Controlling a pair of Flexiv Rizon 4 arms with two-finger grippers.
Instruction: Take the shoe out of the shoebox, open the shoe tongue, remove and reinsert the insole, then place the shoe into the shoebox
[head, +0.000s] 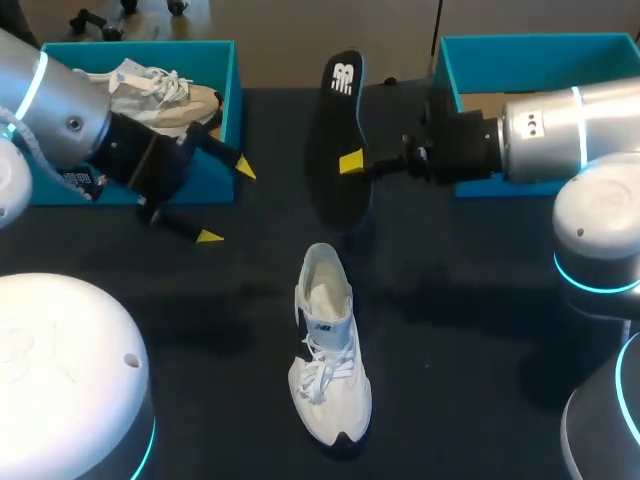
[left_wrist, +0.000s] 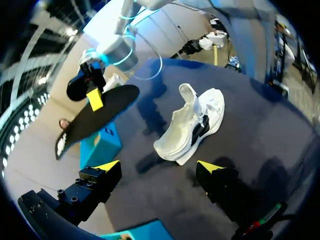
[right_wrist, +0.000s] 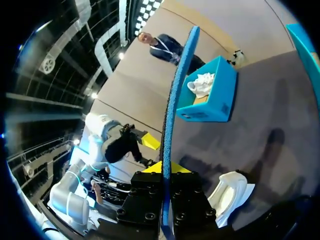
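The white shoe (head: 327, 345) lies nearest on the dark bench (head: 470, 300), toe toward the robot, with nothing touching it. Beyond it, the right tool (head: 352, 162) is clamped on the black insole (head: 338, 150), held with its broad face up in the air above the bench. The left tool (head: 227, 202) hangs with fingers apart and holds nothing, in front of the left shoebox (head: 232, 90), which contains a second shoe (head: 160, 95). The right arm (head: 540, 135) partly hides the right shoebox (head: 452, 80).

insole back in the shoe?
No: the right gripper is shut on the insole and holds it in the air, apart from the white shoe.
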